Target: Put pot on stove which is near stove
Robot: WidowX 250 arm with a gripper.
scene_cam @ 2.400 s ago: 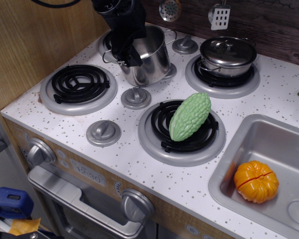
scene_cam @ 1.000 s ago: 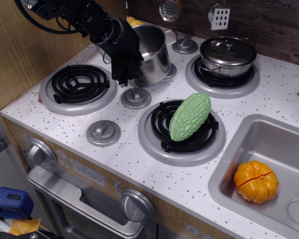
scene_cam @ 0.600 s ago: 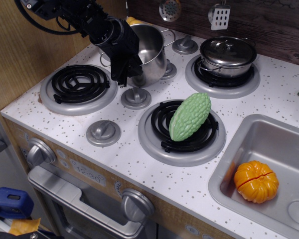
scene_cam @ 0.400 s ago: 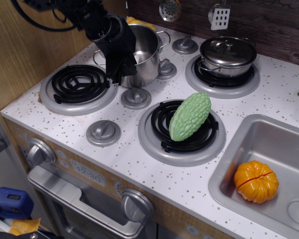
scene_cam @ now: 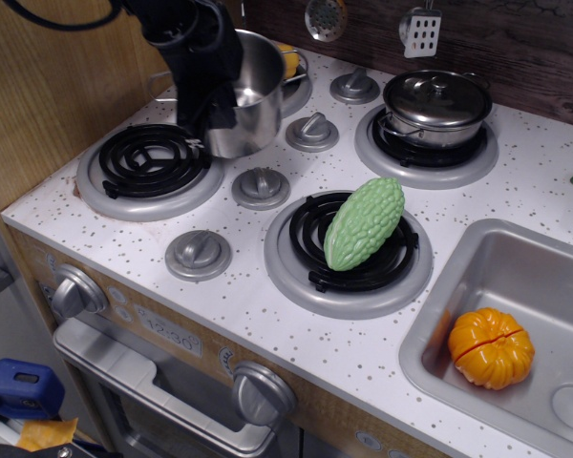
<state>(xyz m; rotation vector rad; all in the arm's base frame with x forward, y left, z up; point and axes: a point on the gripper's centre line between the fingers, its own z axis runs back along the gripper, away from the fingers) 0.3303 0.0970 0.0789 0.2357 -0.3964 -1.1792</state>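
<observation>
The tall shiny steel pot (scene_cam: 255, 91) with no lid is at the back left, tilted slightly, its base at the far right rim of the front-left coil burner (scene_cam: 148, 164). My black gripper (scene_cam: 208, 116) comes down from the top left and is shut on the pot's left wall. The back-left burner (scene_cam: 299, 93) shows partly behind the pot, with a yellow thing (scene_cam: 287, 60) on it. The pot's left handle shows just left of my arm.
A shorter lidded steel pot (scene_cam: 436, 99) sits on the back-right burner. A green bitter gourd (scene_cam: 365, 221) lies on the front-right burner. Grey knobs (scene_cam: 261, 185) stand between the burners. An orange pumpkin (scene_cam: 491, 346) lies in the sink (scene_cam: 437, 291) at right.
My gripper has carried the pot to the left, off the back-left burner and toward the front-left burner. The knob that the pot hid now shows.
</observation>
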